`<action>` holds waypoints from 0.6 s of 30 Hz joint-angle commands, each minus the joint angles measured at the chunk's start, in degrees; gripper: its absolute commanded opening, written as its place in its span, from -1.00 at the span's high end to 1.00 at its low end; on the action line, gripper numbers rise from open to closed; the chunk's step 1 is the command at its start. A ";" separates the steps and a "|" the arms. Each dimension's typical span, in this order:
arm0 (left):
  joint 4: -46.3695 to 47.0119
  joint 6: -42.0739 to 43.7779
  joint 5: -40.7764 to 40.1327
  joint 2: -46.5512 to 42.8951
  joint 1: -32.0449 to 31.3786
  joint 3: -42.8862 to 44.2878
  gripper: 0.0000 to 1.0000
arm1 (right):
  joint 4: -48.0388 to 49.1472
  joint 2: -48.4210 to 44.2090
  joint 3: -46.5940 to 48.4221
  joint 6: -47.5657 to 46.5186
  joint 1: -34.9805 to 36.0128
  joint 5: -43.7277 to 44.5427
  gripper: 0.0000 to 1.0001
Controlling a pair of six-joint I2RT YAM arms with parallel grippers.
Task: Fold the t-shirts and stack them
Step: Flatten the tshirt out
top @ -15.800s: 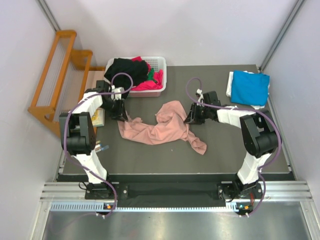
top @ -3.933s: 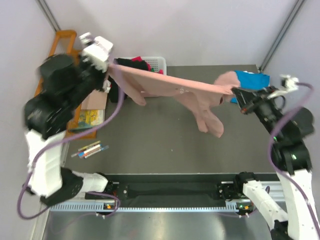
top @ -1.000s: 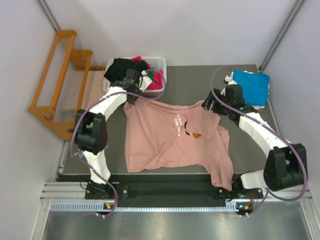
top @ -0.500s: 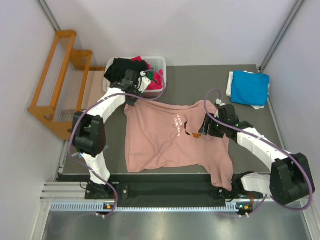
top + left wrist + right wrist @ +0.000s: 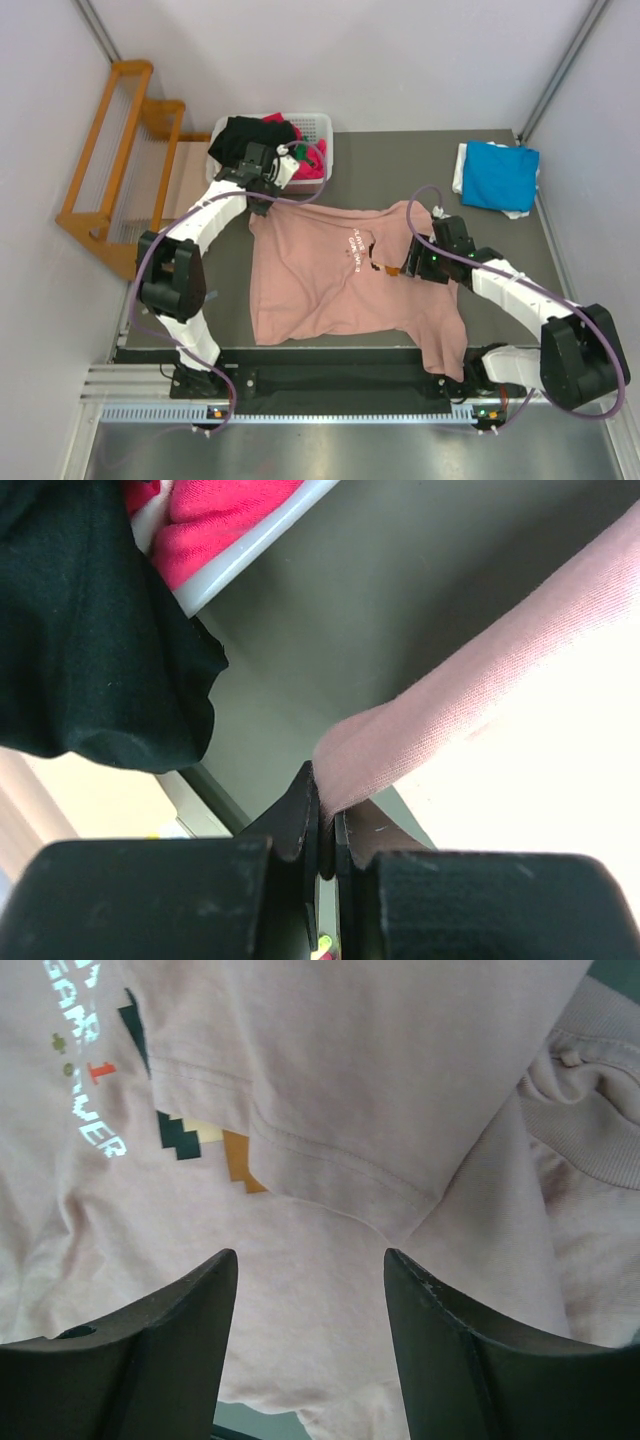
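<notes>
Dark tabletop [image 5: 400, 160] carries a salmon-pink t-shirt [image 5: 320, 285] spread flat, a flap folded over its chest print. Beside the basket [image 5: 322, 128], the outstretched left hand [image 5: 326, 820] pinches the shirt's far corner. The right hand [image 5: 308, 1260] hovers over the flap, fingers apart.

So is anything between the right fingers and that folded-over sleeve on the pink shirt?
Nothing visible. The right fingers hang open above the pink shirt, with the sleeve flap just ahead of them and only flat cloth between. The flap itself lies over part of the print.
</notes>
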 commanded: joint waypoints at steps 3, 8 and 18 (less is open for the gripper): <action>-0.18 -1.18 1.26 -4.72 0.34 -0.87 1.00 | 0.54 2.07 0.12 0.74 0.89 4.38 -0.21; -0.71 -1.71 2.05 -5.60 0.34 -0.87 1.00 | -0.16 3.39 0.64 0.57 0.98 6.66 -0.21; -0.89 -1.89 2.76 -6.83 0.34 -1.66 1.00 | -0.16 5.85 1.61 0.22 0.89 8.86 -0.20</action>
